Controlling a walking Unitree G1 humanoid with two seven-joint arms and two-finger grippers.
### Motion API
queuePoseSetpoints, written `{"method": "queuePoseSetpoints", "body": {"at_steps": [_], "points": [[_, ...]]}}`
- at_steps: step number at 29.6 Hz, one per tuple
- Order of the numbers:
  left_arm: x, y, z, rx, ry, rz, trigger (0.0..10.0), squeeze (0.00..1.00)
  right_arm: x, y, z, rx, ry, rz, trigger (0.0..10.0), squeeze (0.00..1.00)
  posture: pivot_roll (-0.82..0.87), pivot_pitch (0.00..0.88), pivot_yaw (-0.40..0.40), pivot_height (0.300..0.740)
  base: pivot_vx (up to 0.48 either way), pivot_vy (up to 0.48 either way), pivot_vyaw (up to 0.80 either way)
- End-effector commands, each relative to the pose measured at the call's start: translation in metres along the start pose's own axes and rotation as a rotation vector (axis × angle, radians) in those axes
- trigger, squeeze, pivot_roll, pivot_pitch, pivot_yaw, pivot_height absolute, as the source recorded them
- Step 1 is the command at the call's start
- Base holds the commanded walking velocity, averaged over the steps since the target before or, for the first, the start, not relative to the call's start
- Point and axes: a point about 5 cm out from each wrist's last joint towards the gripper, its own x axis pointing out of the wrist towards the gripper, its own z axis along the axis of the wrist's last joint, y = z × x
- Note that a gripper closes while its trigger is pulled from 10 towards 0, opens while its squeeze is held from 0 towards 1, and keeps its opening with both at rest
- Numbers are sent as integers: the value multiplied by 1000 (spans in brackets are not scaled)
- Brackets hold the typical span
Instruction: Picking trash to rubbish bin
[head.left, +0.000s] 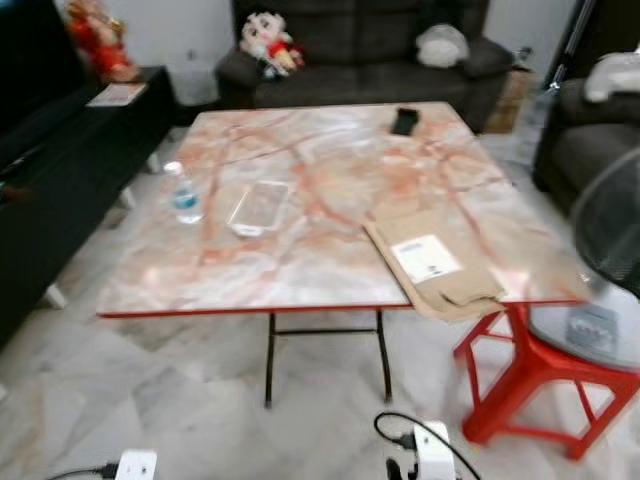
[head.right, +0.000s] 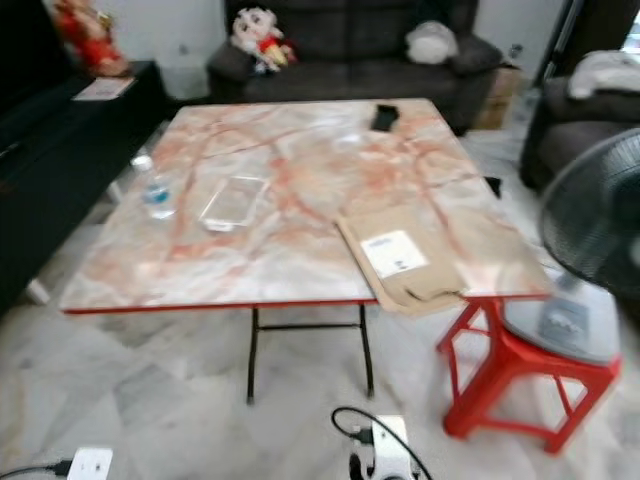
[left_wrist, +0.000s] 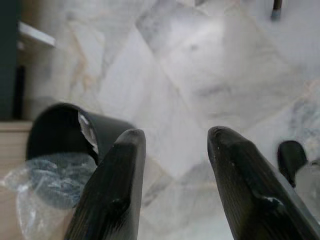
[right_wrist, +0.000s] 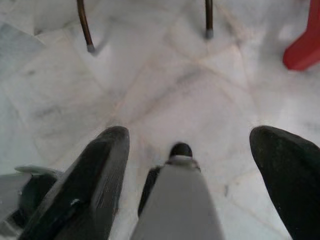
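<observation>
Marble floor tiles are lying beneath both arms, which are hanging low in front of the bench. Left end effector (left_wrist: 172, 185) is pointing down at the floor with its two fingers parted and nothing between them; beside it a black rubbish bin (left_wrist: 62, 137) with a clear liner (left_wrist: 37, 192) is standing on the floor. Right end effector (right_wrist: 200, 180) is also hanging over bare tiles, fingers spread wide and empty, with the bench legs (right_wrist: 85, 27) and a red stool (head.left: 530, 375) ahead of it.

Outward from the end effectors, the bench (head.left: 330, 270) is carrying the candidate trash. A small plastic bottle (head.left: 184, 196) is standing upright near the robot's left edge. Just beside it a clear plastic tray (head.left: 258, 207) is lying flat, its long axis running away from the robot. A brown paper envelope (head.left: 440, 265) is overhanging the near right corner. A dark object (head.left: 405, 121) is resting at the far side.

Judgement: bottle and tray are lying ahead and to the left, nearer the left arm; the envelope is nearer the right arm. Every item is sitting above and forward of the end effectors, so raising and reaching will be required.
</observation>
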Motion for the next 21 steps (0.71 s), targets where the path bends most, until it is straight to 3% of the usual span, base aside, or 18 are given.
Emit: {"method": "queuePoseSetpoints", "body": {"at_steps": [1,8,14,21], "points": [[-2,4,-7,15,22,-1,10000,0,1,1,6,8,-24,-1,10000,0,31,13,84,740,0,0,0],[-2,3,-9,34,26,-12,10000,0,0,2,1,23,-20,1,10000,0,31,2,95,740,0,0,0],[0,1,1,10,2,-8,10000,0,3,3,19,-14,-55,19,10000,0,51,13,66,740,0,0,0],[-1,2,-2,-11,-9,4,10000,0,5,4,34,-16,-92,24,10000,0,56,8,60,740,0,0,0]]}}
